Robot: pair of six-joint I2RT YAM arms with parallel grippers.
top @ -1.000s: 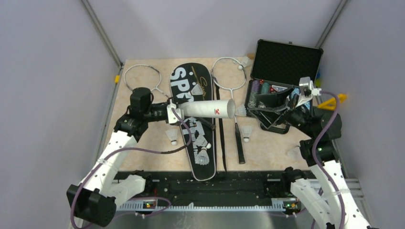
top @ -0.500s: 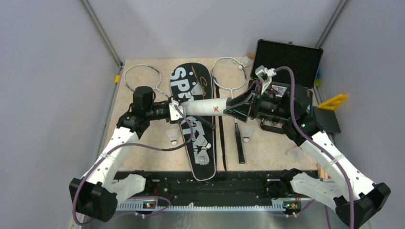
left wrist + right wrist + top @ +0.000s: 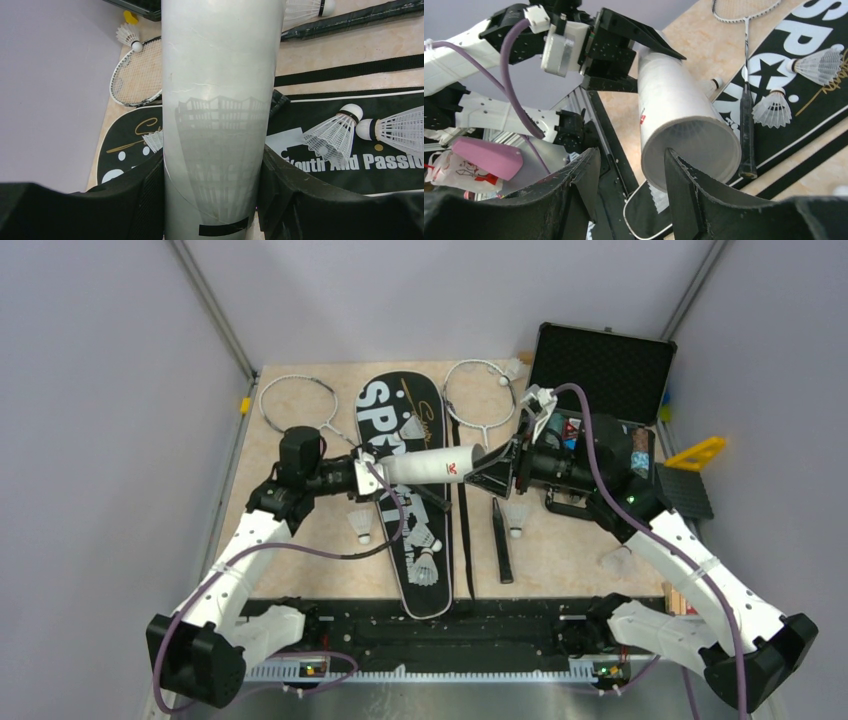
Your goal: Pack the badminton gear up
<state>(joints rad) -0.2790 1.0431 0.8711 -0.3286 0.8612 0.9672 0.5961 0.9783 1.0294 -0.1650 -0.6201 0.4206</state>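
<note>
My left gripper (image 3: 366, 472) is shut on the closed end of the white tube (image 3: 432, 465) and holds it level above the black "SPORT" bag (image 3: 410, 540). In the left wrist view the tube (image 3: 217, 100) fills the space between the gripper's (image 3: 212, 200) jaws. My right gripper (image 3: 492, 468) is open and empty at the tube's open mouth (image 3: 691, 150); one of its fingers (image 3: 681, 190) crosses the rim. Two white rackets (image 3: 297, 402) (image 3: 480, 390) lie beside the bag. Shuttlecocks lie on the bag (image 3: 425, 565) and on the table (image 3: 360, 525) (image 3: 515, 518).
An open black hard case (image 3: 600, 370) stands at the back right, behind the right arm. A yellow triangle (image 3: 695, 453) and a black pad (image 3: 685, 490) lie off the table's right edge. Grey walls close in both sides.
My right arm has swung left from over the hard case to the tube's open mouth. The left gripper still holds the tube, shifted very slightly.
</note>
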